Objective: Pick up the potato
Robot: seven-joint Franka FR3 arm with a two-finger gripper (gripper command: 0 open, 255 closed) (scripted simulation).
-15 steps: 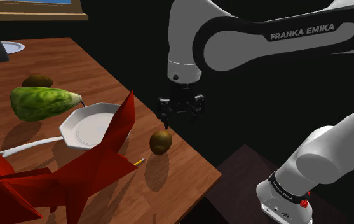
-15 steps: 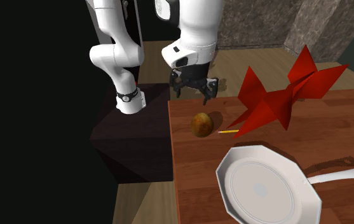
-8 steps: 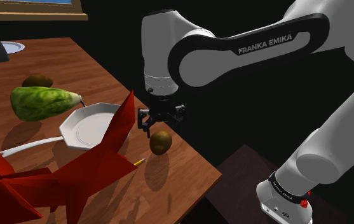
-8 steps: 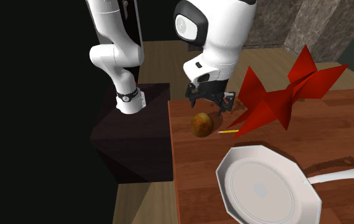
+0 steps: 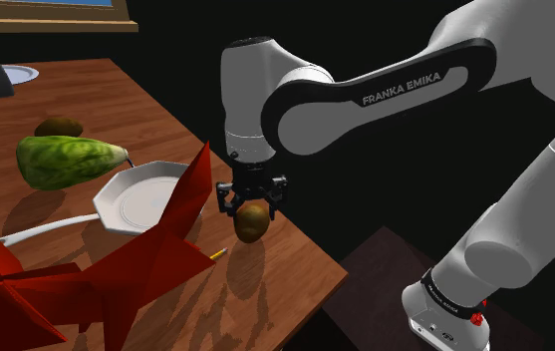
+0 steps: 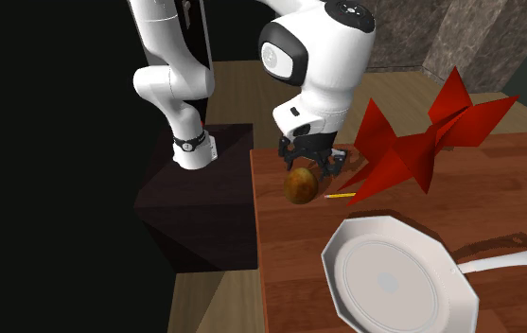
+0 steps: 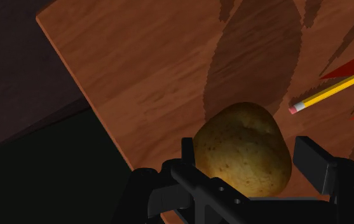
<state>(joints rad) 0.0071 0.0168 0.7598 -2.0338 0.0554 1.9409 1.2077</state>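
The potato (image 5: 252, 222) (image 6: 300, 184), brown and speckled, sits upright on the wooden table (image 5: 116, 110) close to its edge. My black gripper (image 5: 253, 207) (image 6: 310, 163) comes straight down over it, and its two fingers stand open on either side of the potato. In the wrist view the potato (image 7: 245, 149) sits in the gap of the gripper (image 7: 250, 154), with an open finger (image 7: 188, 156) beside one flank and the other finger beside the opposite flank. The potato's underside still rests on the wood.
A yellow pencil (image 7: 328, 95) (image 6: 340, 196) lies just beyond the potato. A red paper star (image 5: 116, 269) (image 6: 412, 142) stands close beside the gripper. A white pan (image 5: 140, 194) (image 6: 398, 279), a green vegetable (image 5: 66, 160) and a brown fruit (image 5: 58, 127) sit farther in. The dark stand box (image 6: 200, 203) is below the table edge.
The gripper came across and down from above the table edge onto the potato, and its fingers are still wide apart. The potato has not moved.
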